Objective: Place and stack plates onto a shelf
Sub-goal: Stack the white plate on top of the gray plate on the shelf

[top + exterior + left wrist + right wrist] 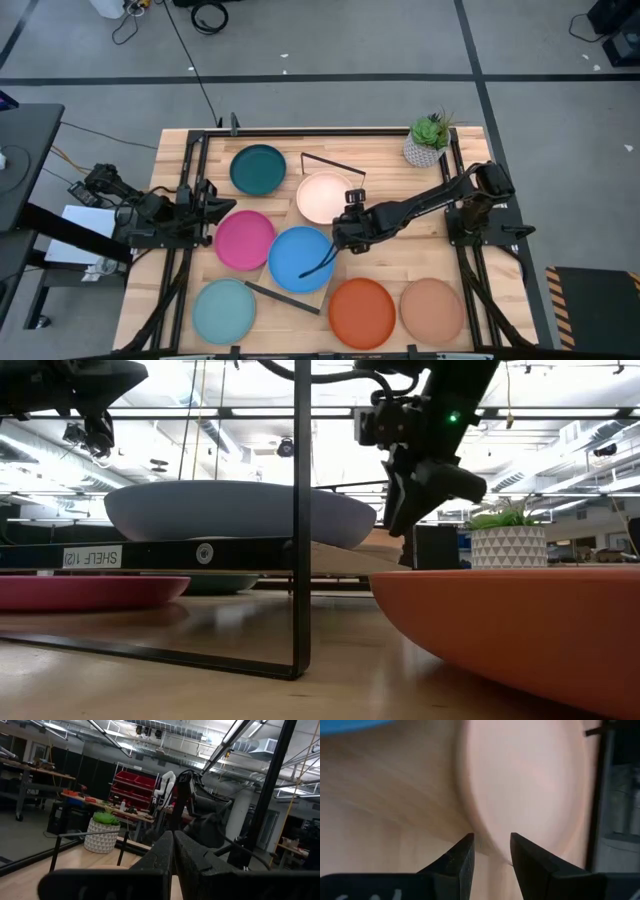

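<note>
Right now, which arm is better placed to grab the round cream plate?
The right arm: its open claw hangs just over the round cream plate's rim, while the left claw waits shut beside the magenta plate.

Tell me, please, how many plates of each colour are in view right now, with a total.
Dark teal plate: 1
Cream plate: 1
Magenta plate: 1
Blue plate: 1
Light blue plate: 1
Orange plate: 1
Tan-brown plate: 1
Total: 7

A small potted plant (pixel 430 139) in a white patterned pot stands at the wooden table's (pixel 400 265) far right corner.
</note>
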Action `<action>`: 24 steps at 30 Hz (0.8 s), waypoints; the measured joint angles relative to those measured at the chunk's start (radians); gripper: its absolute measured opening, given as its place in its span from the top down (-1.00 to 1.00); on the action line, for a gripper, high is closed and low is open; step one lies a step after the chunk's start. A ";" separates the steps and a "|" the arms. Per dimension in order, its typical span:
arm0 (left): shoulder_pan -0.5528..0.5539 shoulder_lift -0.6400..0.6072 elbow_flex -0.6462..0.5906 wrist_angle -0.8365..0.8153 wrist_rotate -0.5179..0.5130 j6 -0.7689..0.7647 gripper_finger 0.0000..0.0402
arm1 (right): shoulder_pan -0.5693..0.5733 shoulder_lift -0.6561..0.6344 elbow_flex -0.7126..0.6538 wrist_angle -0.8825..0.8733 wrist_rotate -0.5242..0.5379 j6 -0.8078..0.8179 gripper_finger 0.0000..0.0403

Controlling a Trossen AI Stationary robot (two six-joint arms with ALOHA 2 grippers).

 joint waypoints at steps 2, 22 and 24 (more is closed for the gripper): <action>0.000 0.000 0.000 0.000 0.000 0.000 0.89 | -0.003 0.000 0.000 -0.004 0.006 0.024 0.35; 0.000 0.000 0.000 -0.001 0.000 -0.001 0.89 | -0.042 -0.015 -0.086 0.170 0.021 -0.005 0.35; 0.000 0.000 0.000 -0.001 0.000 -0.001 0.89 | -0.038 -0.014 -0.088 0.154 0.035 -0.021 0.35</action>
